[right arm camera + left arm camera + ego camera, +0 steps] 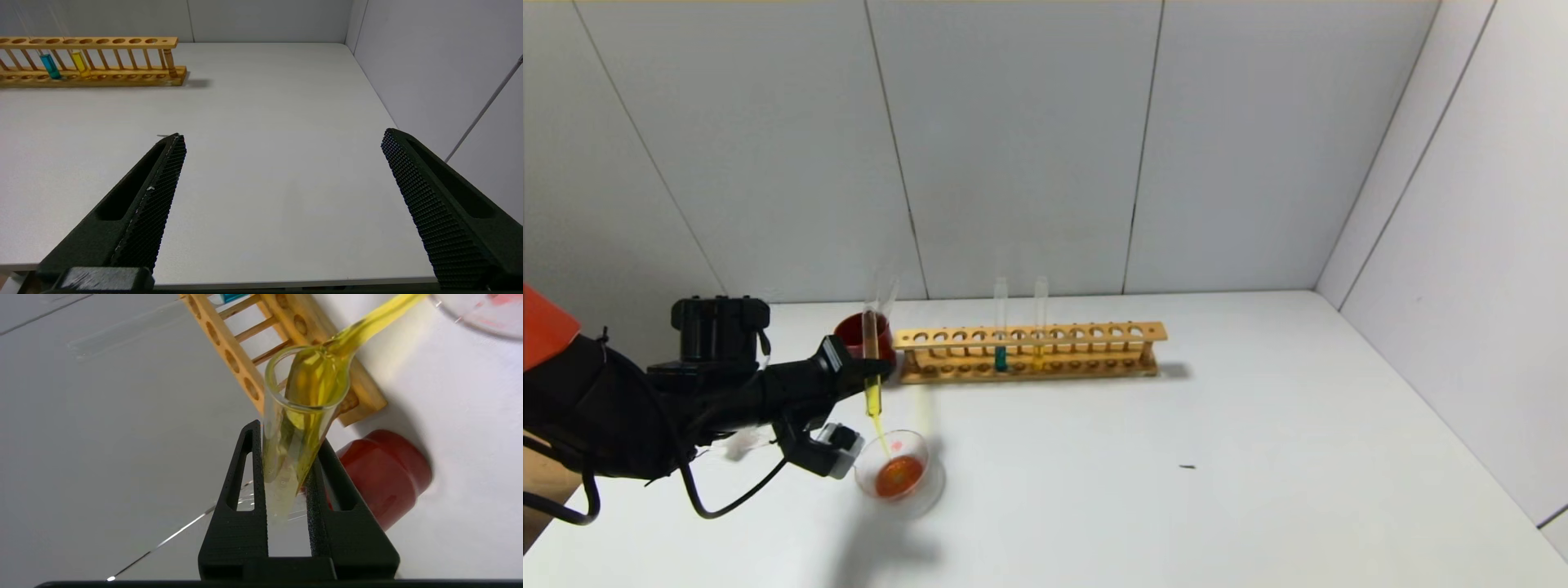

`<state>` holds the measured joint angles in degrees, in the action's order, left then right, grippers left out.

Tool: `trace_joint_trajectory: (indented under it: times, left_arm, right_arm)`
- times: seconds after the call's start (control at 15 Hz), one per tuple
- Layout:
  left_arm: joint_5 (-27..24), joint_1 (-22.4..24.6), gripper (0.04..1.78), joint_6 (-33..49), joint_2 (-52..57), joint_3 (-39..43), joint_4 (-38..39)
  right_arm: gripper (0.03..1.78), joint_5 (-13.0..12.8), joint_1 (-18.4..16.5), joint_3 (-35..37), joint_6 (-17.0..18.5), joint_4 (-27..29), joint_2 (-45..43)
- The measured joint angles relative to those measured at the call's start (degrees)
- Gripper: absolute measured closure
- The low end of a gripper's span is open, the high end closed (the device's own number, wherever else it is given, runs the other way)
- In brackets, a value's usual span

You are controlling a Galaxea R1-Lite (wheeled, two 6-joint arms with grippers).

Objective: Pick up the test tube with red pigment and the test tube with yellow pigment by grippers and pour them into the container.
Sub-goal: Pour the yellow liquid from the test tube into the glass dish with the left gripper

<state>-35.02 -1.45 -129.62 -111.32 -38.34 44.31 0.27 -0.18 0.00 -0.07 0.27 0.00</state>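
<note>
My left gripper [874, 371] is shut on the test tube with yellow pigment [872, 351] and holds it upside down, mouth above the container [916, 445]. A yellow stream [880, 433] runs from the mouth into the dish, which holds red-orange liquid. In the left wrist view the fingers [245, 465] clamp the tube [302, 400], and the dish edge [482, 318] shows beyond it. No tube with red liquid shows. An empty clear tube [886, 286] leans in the dark red cup [852, 331]. My right gripper [284, 136] is open and empty over bare table.
A wooden rack [1094, 333] stands at the back behind the dish. It holds a teal-liquid tube [1001, 358] and another yellow-liquid tube [1040, 359]. The dark red cup [384, 477] sits at the rack's left end. White walls close in the back and right.
</note>
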Motion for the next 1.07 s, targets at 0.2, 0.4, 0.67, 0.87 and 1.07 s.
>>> trace_joint_trajectory:
  times: [0.2,0.4,0.67,0.87,1.07]
  left_arm:
    - [0.0,0.0,1.50,-0.5,-0.1,0.3,2.8]
    - [-0.1,0.1,1.50,-0.7,-0.1,0.7,5.4]
    - [-0.6,0.2,1.50,-4.1,0.7,0.8,5.5]
    - [-1.3,0.2,1.50,-4.8,2.0,1.5,5.5]
    - [-3.2,0.2,1.50,-7.0,3.1,1.5,6.6]
  right_arm:
    - [0.06,0.0,0.0,0.0,0.0,0.0,0.0]
    - [0.06,0.0,0.0,0.0,0.0,0.0,0.0]
    - [0.06,0.0,0.0,0.0,0.0,0.0,0.0]
    - [0.06,0.0,0.0,0.0,0.0,0.0,0.0]
    - [0.06,0.0,0.0,0.0,0.0,0.0,0.0]
